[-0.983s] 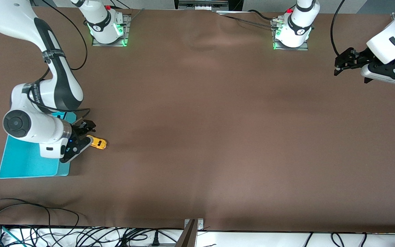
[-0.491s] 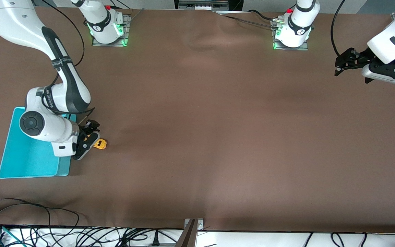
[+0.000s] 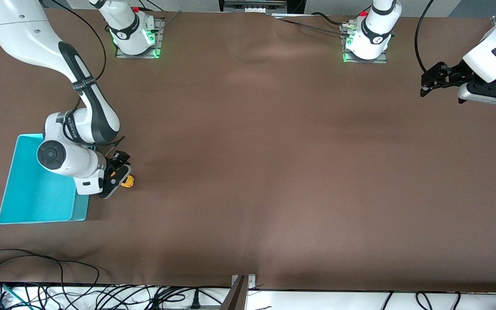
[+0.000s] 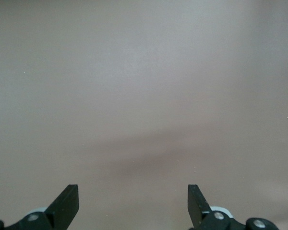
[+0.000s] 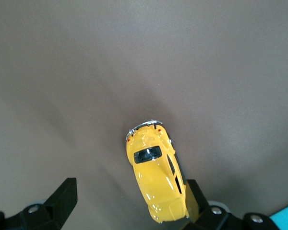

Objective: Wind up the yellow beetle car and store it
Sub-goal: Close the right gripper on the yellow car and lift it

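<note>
Yellow beetle car [image 5: 156, 179]: on table [image 3: 274, 172] beside turquoise bin [image 3: 37, 198], unstored, unwound. Right gripper [image 5: 129, 201] over it, agape, empty. Left gripper [image 4: 133, 201] waiting, agape, empty.

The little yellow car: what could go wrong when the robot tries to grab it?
The yellow beetle car sits off-centre between the right gripper's open jaws, close to one finger, so closing might shove or spin it. It has wheels, so a bump might roll it away across the brown table. It lies outside the turquoise bin. The left gripper waits, too far to help.
</note>
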Controlling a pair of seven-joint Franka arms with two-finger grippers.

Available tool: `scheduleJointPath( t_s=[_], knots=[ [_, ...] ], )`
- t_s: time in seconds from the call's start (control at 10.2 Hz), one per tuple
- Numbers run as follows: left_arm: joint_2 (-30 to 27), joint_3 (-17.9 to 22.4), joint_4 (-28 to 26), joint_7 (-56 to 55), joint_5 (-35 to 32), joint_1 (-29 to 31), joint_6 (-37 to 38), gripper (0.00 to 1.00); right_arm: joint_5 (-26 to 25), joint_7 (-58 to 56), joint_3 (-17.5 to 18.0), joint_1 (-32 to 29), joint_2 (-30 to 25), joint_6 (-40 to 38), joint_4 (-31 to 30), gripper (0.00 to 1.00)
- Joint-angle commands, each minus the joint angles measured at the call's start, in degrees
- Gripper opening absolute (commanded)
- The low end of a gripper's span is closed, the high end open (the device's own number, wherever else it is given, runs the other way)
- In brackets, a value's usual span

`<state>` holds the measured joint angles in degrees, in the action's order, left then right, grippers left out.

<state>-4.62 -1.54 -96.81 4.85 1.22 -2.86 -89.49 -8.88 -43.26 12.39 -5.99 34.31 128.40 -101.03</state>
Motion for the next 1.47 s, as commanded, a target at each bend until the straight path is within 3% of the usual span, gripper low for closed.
scheduleJointPath(
  t_s=[0.0, 0.39, 0.88, 0.98, 1.08, 1.18, 1.28, 1.38],
  knots=[
    [2.1, 0.0, 3.1, -0.7, 1.6, 1.1, 1.8, 1.0, -0.8, -1.3, 0.4, -0.9, 0.1, 2.3, -0.7, 1.0],
    [7.2, -0.5, 10.7, -0.6, 1.0, 2.2, 1.6, 1.0, -3.4, -1.9, 0.3, -1.0, 2.0, 5.0, -0.4, 1.0],
    [7.3, -0.5, 11.1, -0.2, 0.8, 1.9, 1.6, 1.0, -3.5, -7.3, -0.4, -2.6, 3.8, 6.8, -0.5, 1.0],
    [7.3, -0.5, 11.2, -0.2, 0.8, 1.8, 1.6, 1.0, -3.4, -8.0, -0.4, -2.7, 3.9, 6.8, -0.5, 0.72],
    [7.3, -0.5, 11.2, -0.2, 0.8, 1.8, 1.6, 1.0, -3.5, -8.0, -0.4, -2.6, 3.9, 6.8, -0.5, 0.37],
    [7.3, -0.5, 11.2, -0.2, 0.8, 1.8, 1.6, 1.0, -3.5, -8.1, -0.4, -2.5, 3.9, 6.8, -0.5, 0.12],
    [7.3, -0.5, 11.1, -0.5, 0.8, 1.8, 1.7, 1.0, -3.5, -8.0, -0.3, -2.3, 3.8, 6.7, -0.4, 0.0],
    [7.3, -0.6, 11.1, -0.5, 0.8, 1.7, 1.7, 1.0, -3.3, -7.5, -0.2, -2.0, 3.7, 6.4, -0.1, 0.0]
  ],
)
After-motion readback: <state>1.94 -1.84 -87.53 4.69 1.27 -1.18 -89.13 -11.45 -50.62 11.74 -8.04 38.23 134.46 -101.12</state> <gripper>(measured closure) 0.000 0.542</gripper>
